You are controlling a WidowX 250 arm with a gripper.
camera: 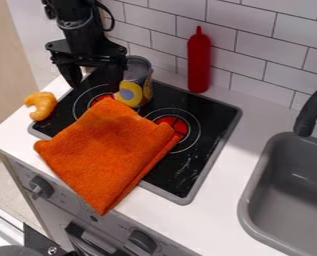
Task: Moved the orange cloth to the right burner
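Camera view: orange cloth (114, 150) lies apart from the hand (97, 82), nearer the camera

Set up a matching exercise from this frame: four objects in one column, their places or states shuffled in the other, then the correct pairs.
Objects
1. Orange cloth
2. Can
3. Bottle
4. Curved yellow-orange piece

Places or states
A. Red and upright, in front of the tiled wall
B. On the white counter, left of the cooktop in the view
C. Draped partly on the cooktop, across its front edge
D. Standing toward the rear of the cooktop, with yellow on its side

Right pairs: 1-C, 2-D, 3-A, 4-B
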